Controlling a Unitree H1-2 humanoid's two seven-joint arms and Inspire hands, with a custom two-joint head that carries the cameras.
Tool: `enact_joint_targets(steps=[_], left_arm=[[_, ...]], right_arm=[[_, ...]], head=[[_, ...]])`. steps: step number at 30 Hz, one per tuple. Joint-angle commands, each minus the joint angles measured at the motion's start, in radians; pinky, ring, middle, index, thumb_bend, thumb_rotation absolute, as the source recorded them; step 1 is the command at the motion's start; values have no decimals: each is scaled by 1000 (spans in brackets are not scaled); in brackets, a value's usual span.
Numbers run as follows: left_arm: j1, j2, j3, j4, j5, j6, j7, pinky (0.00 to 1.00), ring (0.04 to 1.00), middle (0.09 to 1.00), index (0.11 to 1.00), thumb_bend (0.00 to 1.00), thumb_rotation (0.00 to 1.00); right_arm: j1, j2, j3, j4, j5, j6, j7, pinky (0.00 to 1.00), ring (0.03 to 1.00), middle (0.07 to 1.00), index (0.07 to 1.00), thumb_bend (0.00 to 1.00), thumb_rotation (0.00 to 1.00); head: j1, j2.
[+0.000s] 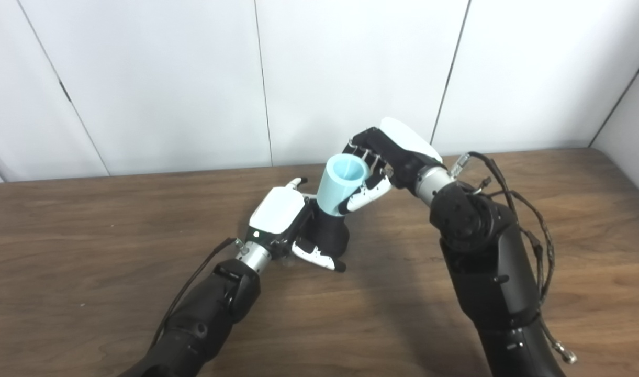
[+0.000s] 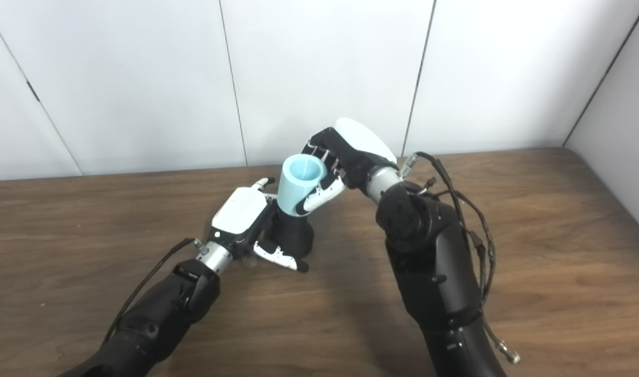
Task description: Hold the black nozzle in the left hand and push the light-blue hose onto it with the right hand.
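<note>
Hose seated on nozzle, both hands gripping, mid-table.

L hand (image 1: 280,225) wraps the black nozzle (image 1: 329,234) low on the wooden table (image 1: 89,251), thumb curled round its base. R hand (image 1: 387,157) comes from above, fingers and thumb clamped on the light-blue hose (image 1: 341,184). Hose stands tilted, open end up, lower end meeting the nozzle top; how far it's pushed on, can't tell.

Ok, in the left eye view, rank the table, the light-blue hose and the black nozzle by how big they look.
1. Table, largest by far.
2. and 3. Light-blue hose and black nozzle look alike; the left hand hides part of the nozzle, so no ranking.
</note>
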Motion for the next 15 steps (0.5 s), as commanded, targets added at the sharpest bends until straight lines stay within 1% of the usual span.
enact_joint_targets(steps=[1,4,8,11,13,15], left_arm=[[409,-87,-33,242,-62,8,57,924,459,410,526,499,0],[408,-88,-31,245,-64,5,60,923,459,406,524,498,0],[408,-88,-33,249,-61,2,65,905,460,409,525,499,0],[408,-88,-34,249,-60,-2,73,904,460,406,524,498,0],[408,-88,-36,250,-57,-2,77,899,459,405,524,498,0],[409,-88,-36,249,-57,2,75,900,459,402,522,498,0]], right_arm=[[-118,16,-5,-107,-61,7,152,322,465,525,451,517,0],[-121,26,-9,-112,-85,7,169,339,471,530,446,516,0],[-118,30,-2,-113,-99,8,174,331,470,527,449,517,0],[-118,28,17,-114,-106,7,173,335,465,526,449,517,0],[-120,30,27,-116,-118,7,181,366,479,530,437,515,0],[-119,30,31,-117,-121,7,183,368,480,530,436,515,0]], head=[[-1,2],[-1,3],[-3,3],[-4,3],[-3,3],[-3,2]])
